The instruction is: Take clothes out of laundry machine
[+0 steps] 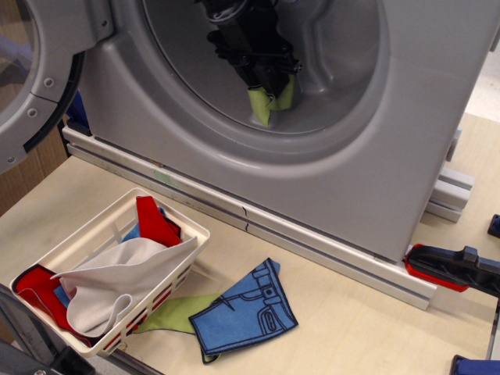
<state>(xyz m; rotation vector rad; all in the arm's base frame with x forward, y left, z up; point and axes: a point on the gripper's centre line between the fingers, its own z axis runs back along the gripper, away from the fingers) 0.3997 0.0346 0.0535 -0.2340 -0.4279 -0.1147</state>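
At the far left the round windowed door (pixel 27 78) of the laundry machine (pixel 375 156) stands swung open, its rim reaching down toward the pale wooden desk (pixel 344 328). Below it, at the near left of the desk, sits a small white slatted basket (pixel 168 277) holding a larger white cloth (pixel 117 285) draped over red pieces (pixel 156 223) with a bit of blue showing between them. Just right of the basket, a blue jeans-printed piece (pixel 246 308) lies flat on the desk, overlapping a green cloth (pixel 176 312) that pokes out from under it and touches the basket's side. Above, in the middle of the view, the black gripper (pixel 269 84) reaches into the big round drum opening, its fingers (pixel 258 78) clamped together on the top of the lime-green clothes (pixel 266 103). The cloth hangs down limp from the fingers inside the drum, its lower edge close to the drum floor beside a moulded grey paddle (pixel 320 47); whether it touches the floor cannot be told. At the far right, on the desk beside the machine's base, lies a red and dark blue clamp (pixel 449 269).
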